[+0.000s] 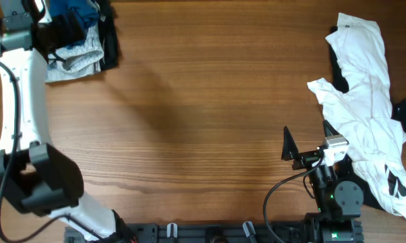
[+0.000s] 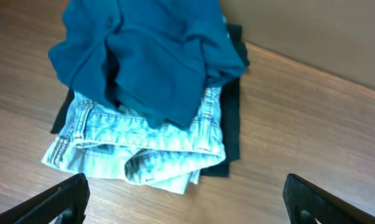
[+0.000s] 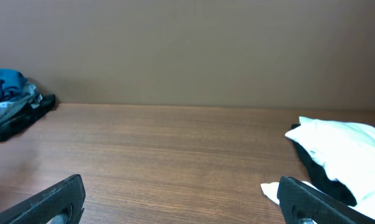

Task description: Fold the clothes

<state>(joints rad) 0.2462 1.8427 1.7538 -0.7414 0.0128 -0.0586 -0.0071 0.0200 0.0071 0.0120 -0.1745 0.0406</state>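
The clothes, a crumpled dark blue garment (image 2: 150, 56), lie on top of a pile at the table's far left corner (image 1: 85, 10). Under it are a light denim piece (image 2: 144, 149) and a black cloth (image 2: 231, 124). My left gripper (image 2: 184, 202) hovers over the pile's near edge (image 1: 78, 30), open, with nothing between its fingers (image 2: 56, 199). My right gripper (image 3: 181, 199) stands open and low near the front right (image 1: 312, 145), holding nothing. In the right wrist view the blue garment (image 3: 4, 84) shows far off at the left.
A white garment with black marks (image 1: 365, 101) sprawls along the right side, over a black cloth (image 3: 318, 168), and its edge lies close to my right gripper's right finger (image 3: 324, 202). Bare wooden table (image 1: 203, 101) spans the middle. A brown wall (image 3: 187, 50) stands behind.
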